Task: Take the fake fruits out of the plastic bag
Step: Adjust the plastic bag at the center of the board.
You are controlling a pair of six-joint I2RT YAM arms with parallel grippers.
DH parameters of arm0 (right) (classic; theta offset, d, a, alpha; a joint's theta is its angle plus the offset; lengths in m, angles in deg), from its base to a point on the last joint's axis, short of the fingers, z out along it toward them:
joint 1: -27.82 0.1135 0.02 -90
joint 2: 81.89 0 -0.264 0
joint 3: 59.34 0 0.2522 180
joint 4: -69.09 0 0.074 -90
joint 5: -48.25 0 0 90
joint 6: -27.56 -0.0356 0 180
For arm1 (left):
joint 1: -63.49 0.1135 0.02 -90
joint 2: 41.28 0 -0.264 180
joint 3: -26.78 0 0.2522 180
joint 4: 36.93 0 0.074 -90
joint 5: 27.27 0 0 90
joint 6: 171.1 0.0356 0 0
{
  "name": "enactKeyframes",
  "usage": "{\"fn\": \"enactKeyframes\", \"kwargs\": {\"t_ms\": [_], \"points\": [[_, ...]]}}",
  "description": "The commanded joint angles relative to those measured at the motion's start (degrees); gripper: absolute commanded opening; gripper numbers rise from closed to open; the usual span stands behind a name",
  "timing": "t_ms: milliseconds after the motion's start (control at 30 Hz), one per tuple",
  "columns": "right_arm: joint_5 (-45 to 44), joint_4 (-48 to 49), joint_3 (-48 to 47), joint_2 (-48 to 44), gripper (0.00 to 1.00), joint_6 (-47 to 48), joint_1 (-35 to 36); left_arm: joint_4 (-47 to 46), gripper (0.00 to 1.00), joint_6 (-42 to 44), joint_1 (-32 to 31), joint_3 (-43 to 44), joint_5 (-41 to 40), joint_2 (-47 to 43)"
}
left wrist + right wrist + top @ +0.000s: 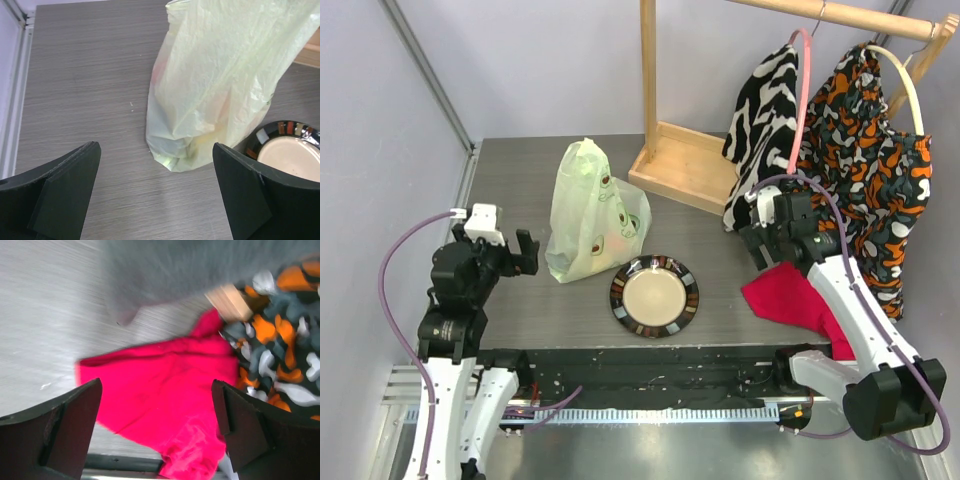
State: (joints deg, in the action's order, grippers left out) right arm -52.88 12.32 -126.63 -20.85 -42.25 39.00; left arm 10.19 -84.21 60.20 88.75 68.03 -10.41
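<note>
Fruits showed only as faint warm smudges (202, 142) low inside the bag (588, 215), red and yellowish through the pale green film. I could not tell one from another. None lay outside it. The bag stood slumped at mid-table. From above its long axis ran roughly twelve to six, with the pinched top at the far end and the full belly nearest the arms. Where its mouth was, I could not make out.

The left gripper (520, 252) hovered just beside the bag, which lay at about two o'clock from it. Its jaws were spread wide, held nothing and pointed at the bag's lower corner. This arm was plainly the nearer and, I judged, the one to take hold first.

The plate (619, 297) sat bare at the bag's five o'clock, close against its base. Whether they touched I could not say.

The right gripper (766, 243) was well apart, with the bag off at its nine o'clock. Its fingers were parted and gripped nothing above the cloth (782, 298). Beyond, the rack (682, 165) carried two patterned garments.
</note>
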Motion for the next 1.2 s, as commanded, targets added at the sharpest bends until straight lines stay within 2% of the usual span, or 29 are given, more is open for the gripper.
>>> {"fn": "enactKeyframes", "kwargs": {"t_ms": [0, 67, 133, 200, 267, 300, 367, 467, 500, 633, 733, 867, 1033, 1133, 1167], "points": [[16.85, -5.32, -8.06, 1.18, 1.0, 3.97, 1.3, -0.76, 1.0, -2.07, 0.39, 3.19, 4.97, 0.06], [25.51, -7.44, -14.11, 3.55, 1.0, 6.61, 3.22, -1.37, 1.0, -3.82, 0.39, 6.18, 8.75, 2.33], [33.94, -9.81, -20.68, 8.29, 0.99, 6.71, 5.42, -2.69, 0.93, -3.92, 0.39, 12.13, 15.66, 4.8], [34.69, -9.3, -24.75, 13.64, 0.94, 4.96, 10.24, -4.44, 0.92, -6.37, 0.39, 16.11, 17.02, 9.45], [33.38, -5.72, -29.24, 16.03, 0.94, 2.68, 12.54, -4.28, 0.92, -8.91, 0.39, 23.75, 17.46, 12.97], [32.24, -4.03, -30.56, 18.48, 0.94, 1.71, 13.77, -2.1, 0.92, -9.45, 0.39, 27.43, 17.9, 17.94], [29.7, -0.09, -35.65, 21.56, 0.94, -2.66, 14.31, 0.9, 0.92, -10.85, 0.39, 36.55, 21.65, 22.98], [26.09, 6.06, -42.42, 27.89, 0.93, -7.51, 14.31, 3.64, 0.95, -14.71, 0.39, 42.91, 27.03, 30.2], [25.29, 7.13, -44.35, 29.48, 0.93, -9.88, 14.31, 2.94, 0.95, -18.03, 0.39, 43.55, 28.09, 32.73], [24.49, 9.34, -56.98, 39.23, 0.92, -13.85, 14.31, 1.09, 0.94, -20.96, 0.3, 45.92, 32.14, 37.58], [27.12, 9.95, -62.89, 45.3, 0.9, -16.39, 14.31, -0.57, 0.94, -23.41, 0.3, 46.28, 35.55, 40.92], [28.28, 11.62, -62.83, 48.12, 0.89, -17.02, 15.97, -7.24, 0.95, -27.73, -1.28, 45.05, 38.91, 45.05], [28.02, 12.33, -58.97, 47.07, 0.89, -17.37, 17.03, -9.64, 0.95, -29.49, -4.53, 46.62, 39.17, 50.68], [26.18, 12.68, -58.0, 46.8, 0.89, -17.02, 17.12, -9.63, 0.91, -30.28, -7.07, 46.98, 38.91, 54.11], [25.73, 12.77, -58.17, 46.98, 0.9, -16.76, 17.12, -9.2, 0.85, -30.02, -7.6, 47.5, 38.73, 54.9]]}}
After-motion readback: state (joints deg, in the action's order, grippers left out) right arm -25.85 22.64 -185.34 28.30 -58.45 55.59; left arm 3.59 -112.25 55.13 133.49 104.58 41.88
